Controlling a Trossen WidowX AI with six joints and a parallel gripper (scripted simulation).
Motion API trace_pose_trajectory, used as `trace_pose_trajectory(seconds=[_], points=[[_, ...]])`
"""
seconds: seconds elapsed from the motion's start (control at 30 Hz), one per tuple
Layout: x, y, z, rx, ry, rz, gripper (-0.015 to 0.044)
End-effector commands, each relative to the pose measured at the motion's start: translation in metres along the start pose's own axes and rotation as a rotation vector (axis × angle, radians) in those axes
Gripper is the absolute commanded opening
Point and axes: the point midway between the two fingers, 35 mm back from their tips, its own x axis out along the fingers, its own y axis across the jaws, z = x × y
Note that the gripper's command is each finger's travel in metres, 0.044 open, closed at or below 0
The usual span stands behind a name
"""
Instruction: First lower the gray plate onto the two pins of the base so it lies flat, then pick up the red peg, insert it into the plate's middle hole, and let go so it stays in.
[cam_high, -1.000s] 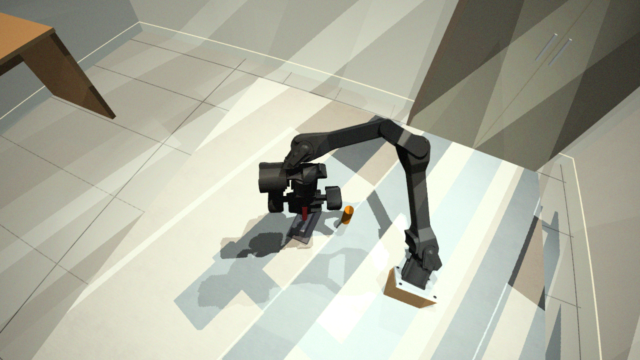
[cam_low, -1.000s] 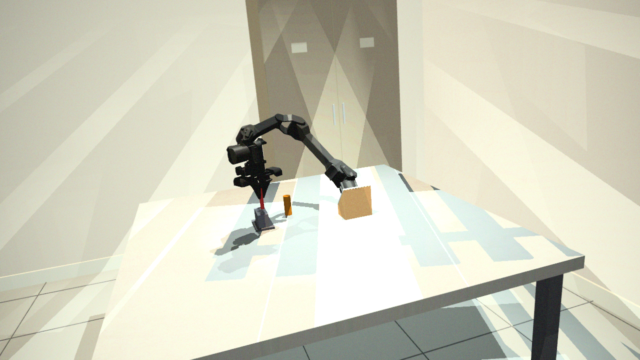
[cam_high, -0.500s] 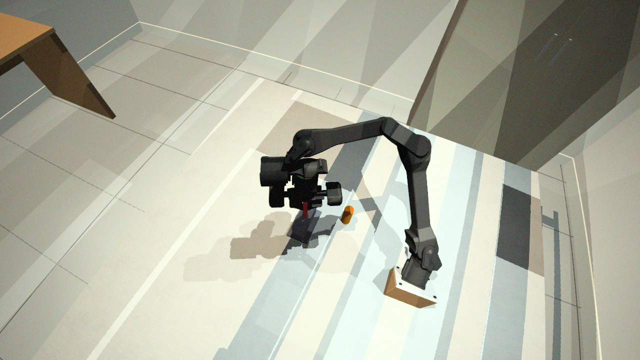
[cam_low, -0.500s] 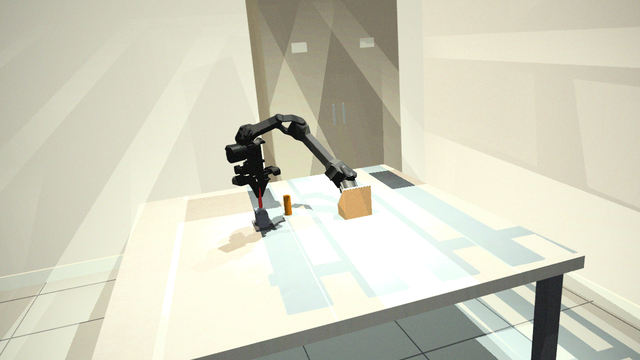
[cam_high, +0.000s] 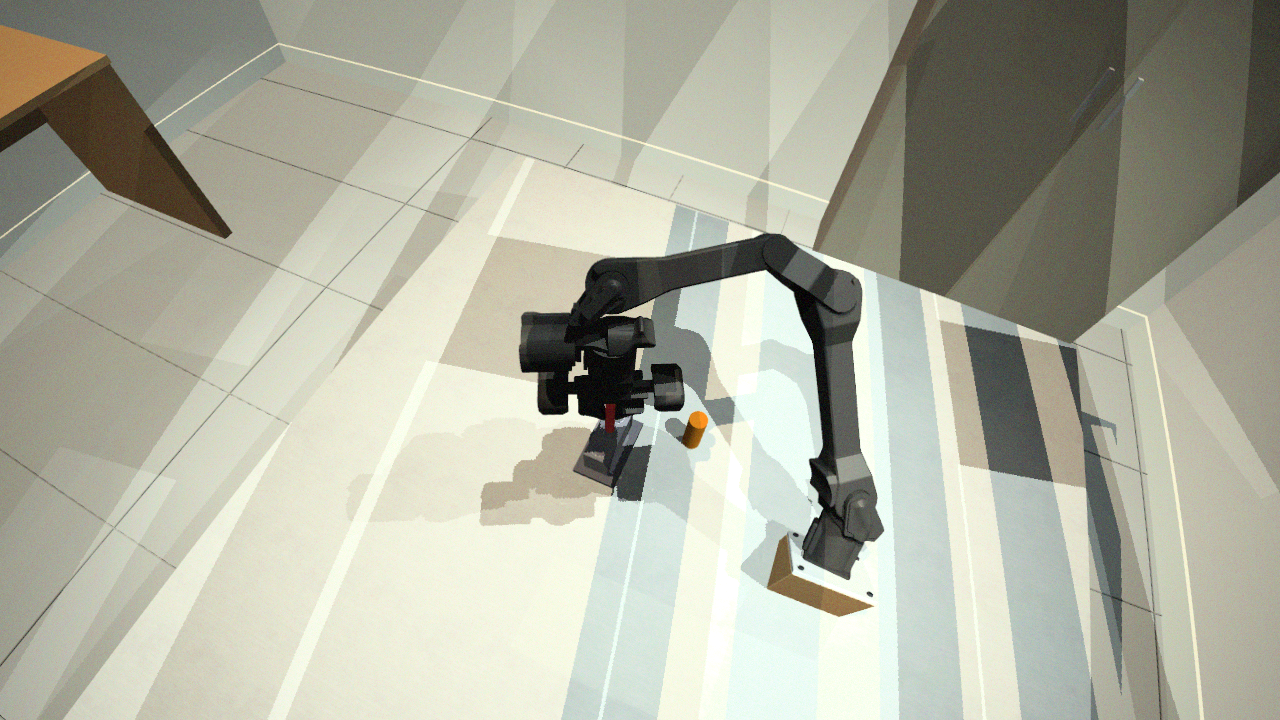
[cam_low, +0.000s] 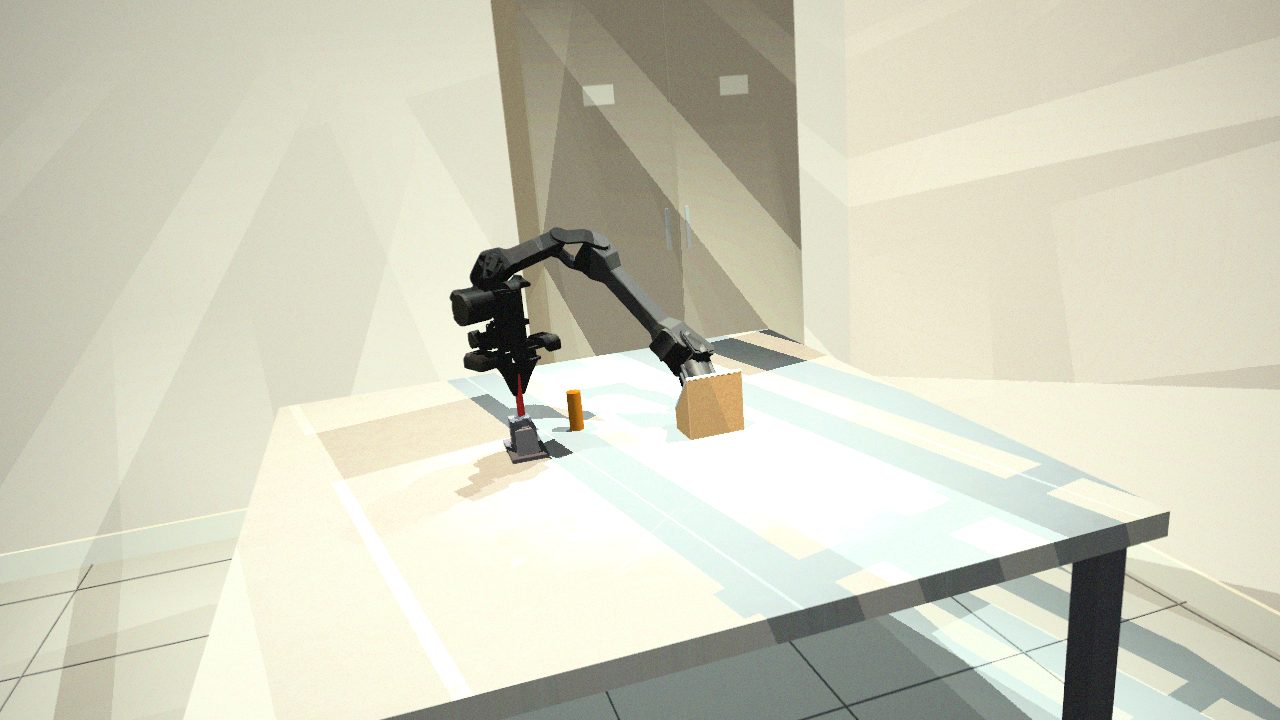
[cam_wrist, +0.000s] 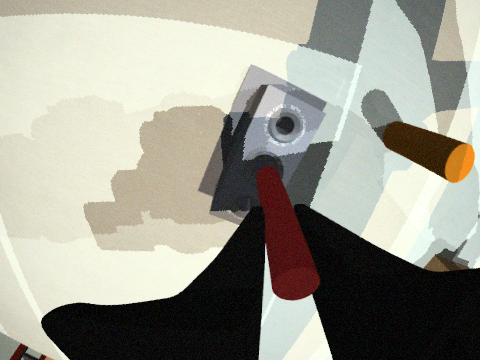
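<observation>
My gripper (cam_low: 518, 392) (cam_wrist: 277, 214) is shut on the red peg (cam_high: 610, 419) (cam_low: 520, 406) (cam_wrist: 291, 252) and holds it nearly upright over the gray block. The gray plate (cam_wrist: 275, 97) appears flat on top of the gray base (cam_high: 592, 474) (cam_low: 526, 457) (cam_wrist: 252, 80), whose wider foot stands on the table. In the wrist view the peg's lower end is over the plate's middle hole, at or just above its mouth; I cannot tell whether it has entered. One end hole shows in front of the peg. The other end of the plate is mostly behind my left finger.
An orange cylinder (cam_high: 694, 429) (cam_low: 574, 411) (cam_wrist: 425, 150) stands upright close to the base, on its right. The wooden mounting block (cam_high: 819, 595) (cam_low: 711, 407) under my arm stands farther right. Stripes of light and shadow cross the table.
</observation>
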Motion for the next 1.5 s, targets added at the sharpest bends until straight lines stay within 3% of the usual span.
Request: trace_pose_trajectory(seconds=[0.0, 1.47], points=[[-0.001, 0.001, 0.001, -0.005, -0.003, 0.002, 0.0], [0.016, 0.001, 0.001, 0.006, 0.001, 0.002, 0.0]])
